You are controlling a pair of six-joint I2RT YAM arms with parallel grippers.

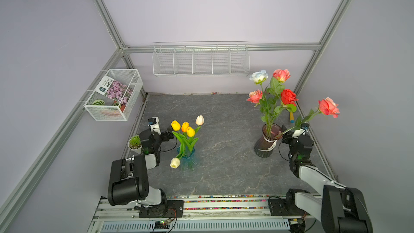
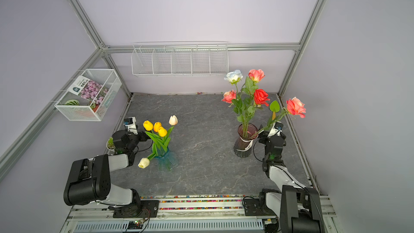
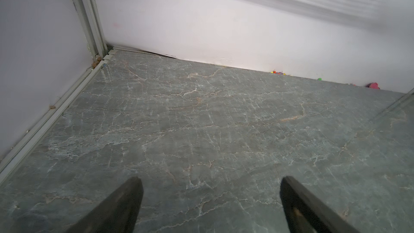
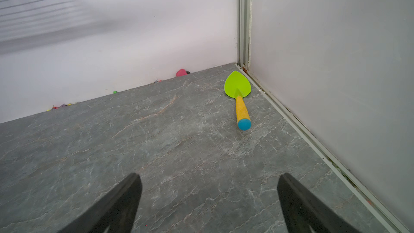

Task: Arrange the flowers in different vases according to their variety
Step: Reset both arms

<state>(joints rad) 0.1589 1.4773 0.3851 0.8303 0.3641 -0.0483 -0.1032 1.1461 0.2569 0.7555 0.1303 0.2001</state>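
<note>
green stem of the leaning coral rose (image 1: pixel 328 107) looks light and springy, best pinched mid-stem; left end effector (image 3: pixel 211 180) and right end effector (image 4: pixel 209 178) gape empty.

Top views: high above the tabletop (image 1: pixel 224 175), on the side opposite the wire rack (image 1: pixel 201 60), looking down and toward it; both show the whole scene, nearly alike.
Left wrist view: low, close to the tabletop, behind the left gripper (image 3: pixel 211 178), facing the wall (image 3: pixel 224 30) below the wire rack.
Right wrist view: low, behind the right gripper (image 4: pixel 209 174), facing the same wall.
Shared: both wrist views show the pink scrap (image 3: pixel 373 85) at that wall's foot.
</note>
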